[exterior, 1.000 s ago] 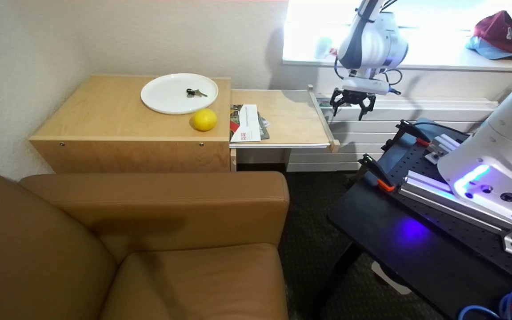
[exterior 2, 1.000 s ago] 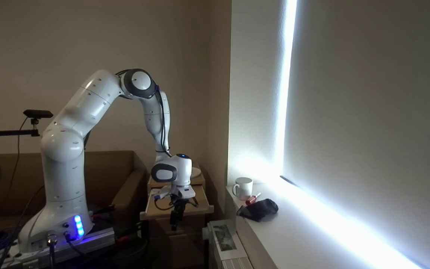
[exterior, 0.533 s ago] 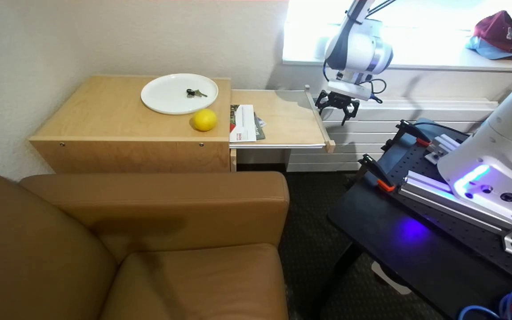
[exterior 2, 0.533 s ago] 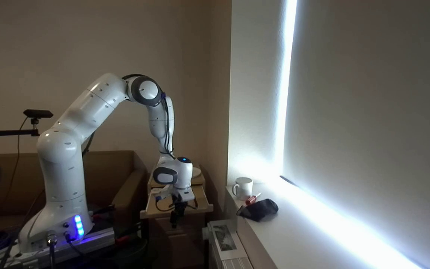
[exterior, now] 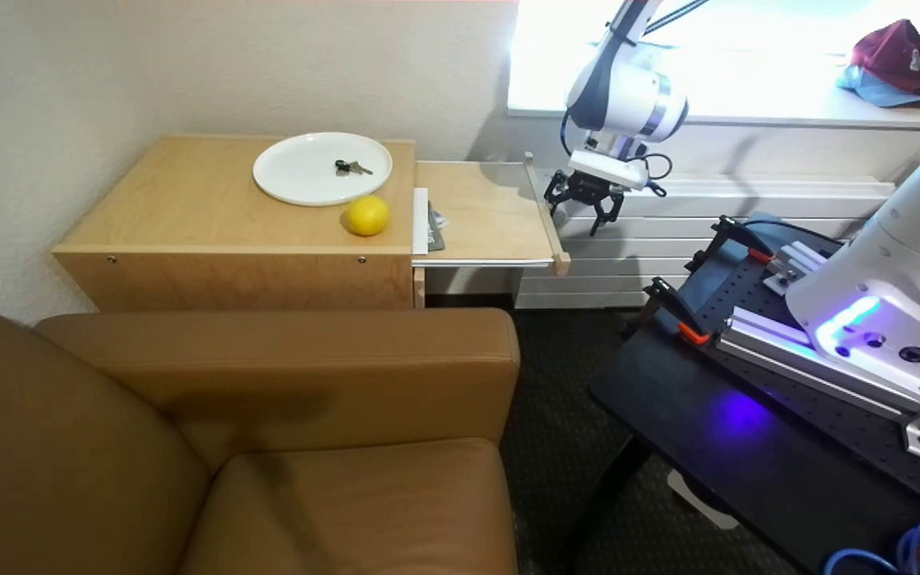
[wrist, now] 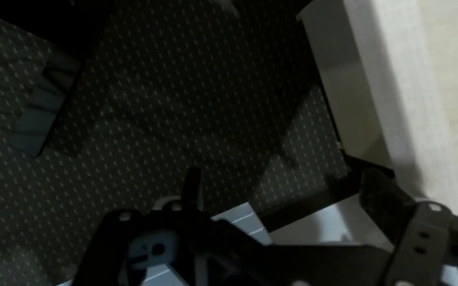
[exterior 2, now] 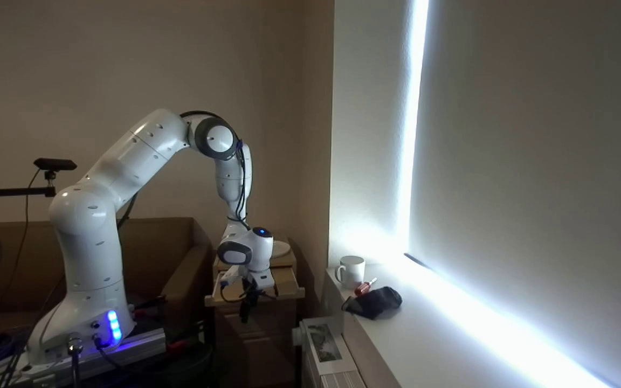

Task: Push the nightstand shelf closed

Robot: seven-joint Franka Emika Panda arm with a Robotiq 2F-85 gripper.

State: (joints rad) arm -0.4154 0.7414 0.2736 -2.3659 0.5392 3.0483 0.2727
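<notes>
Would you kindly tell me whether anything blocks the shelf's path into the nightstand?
Nothing visible blocks the shelf, though the inside of the nightstand is hidden. Papers lie on the shelf at the nightstand's edge, seemingly reaching inside.

Gleaming white, this tubular arm, a dark grey ring circling its white cap, slim black cables strapped alongside; blue lights blaze on the flared white base, and black angular jaws show pale screw heads!
</notes>
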